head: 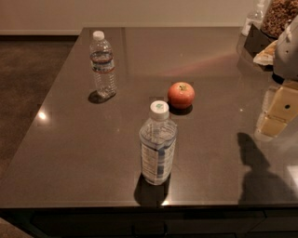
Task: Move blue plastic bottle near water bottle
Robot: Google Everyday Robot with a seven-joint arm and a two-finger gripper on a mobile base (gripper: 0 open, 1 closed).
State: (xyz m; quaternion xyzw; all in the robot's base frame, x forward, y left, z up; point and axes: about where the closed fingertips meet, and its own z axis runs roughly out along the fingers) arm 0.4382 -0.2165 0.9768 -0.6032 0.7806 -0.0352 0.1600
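Pincer gripper [281, 109] at 3 o'clock; we could not tell its state. Blue plastic bottle [158, 148] stood at 6, water bottle [102, 65] at 11, labels illegible.

From above, facing table [70, 139]; tool [287, 46] far right

A dark, glossy table [70, 158] fills most of the view. A red apple [181, 95] with a short stem sits near its middle, casting a small shadow toward the front. At the far right corner stand a clear jar of brown nuts or cereal [279, 16], a dark box [258, 41] in front of it, a small clear bottle [253, 17] and a pale wrapper [265, 55]. A tan gripper finger with a dark dot [284, 107] hangs near the right edge. Brown carpet [28, 69] lies to the left, below a pale wall [139, 11]. The white claw [288, 46] is cut off by the right edge.
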